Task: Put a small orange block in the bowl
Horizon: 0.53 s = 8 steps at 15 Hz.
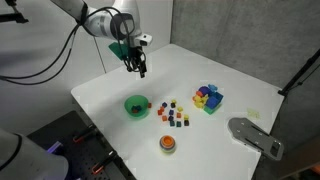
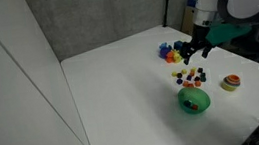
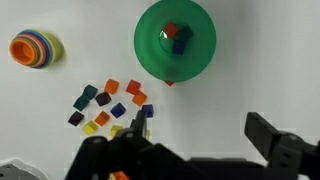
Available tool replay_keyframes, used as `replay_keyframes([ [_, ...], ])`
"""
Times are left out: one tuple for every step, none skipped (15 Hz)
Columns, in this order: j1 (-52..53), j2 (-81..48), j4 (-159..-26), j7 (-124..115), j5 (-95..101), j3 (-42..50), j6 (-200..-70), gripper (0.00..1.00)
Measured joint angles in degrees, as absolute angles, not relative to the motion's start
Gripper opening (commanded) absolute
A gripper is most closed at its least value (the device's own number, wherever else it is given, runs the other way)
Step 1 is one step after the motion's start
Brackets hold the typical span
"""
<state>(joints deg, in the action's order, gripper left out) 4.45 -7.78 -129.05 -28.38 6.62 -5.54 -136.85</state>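
Note:
The bright green bowl lies on the white table, seen from above in the wrist view. A small orange-red block and a blue block lie inside it. The bowl also shows in both exterior views. A cluster of small coloured cubes, several of them orange, lies beside the bowl. My gripper is open and empty. It hangs well above the table, apart from the bowl and the cubes.
An orange round cup with coloured rings stands near the cubes. A pile of big colourful blocks sits farther along. A grey object lies at the table's edge.

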Motion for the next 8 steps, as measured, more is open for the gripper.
replay_keyframes([
  [4.55, -7.96, -129.03, -28.39, 6.84, -5.36, -137.11, 1.00],
  [4.61, -7.95, -129.00, -28.41, 6.92, -5.35, -137.13, 1.00],
  [4.73, -7.95, -128.93, -28.45, 6.93, -5.35, -137.13, 1.00],
  [4.88, -7.96, -128.94, -28.46, 6.93, -5.28, -137.13, 1.00],
  [5.00, -8.14, -128.91, -28.46, 6.82, -5.11, -137.12, 1.00],
  [5.03, -8.62, -128.76, -28.46, 6.61, -4.84, -137.12, 1.00],
  [5.03, -9.43, -128.47, -28.46, 6.24, -4.47, -137.18, 1.00],
  [5.02, -10.46, -128.02, -28.46, 5.84, -4.03, -137.44, 1.00],
])
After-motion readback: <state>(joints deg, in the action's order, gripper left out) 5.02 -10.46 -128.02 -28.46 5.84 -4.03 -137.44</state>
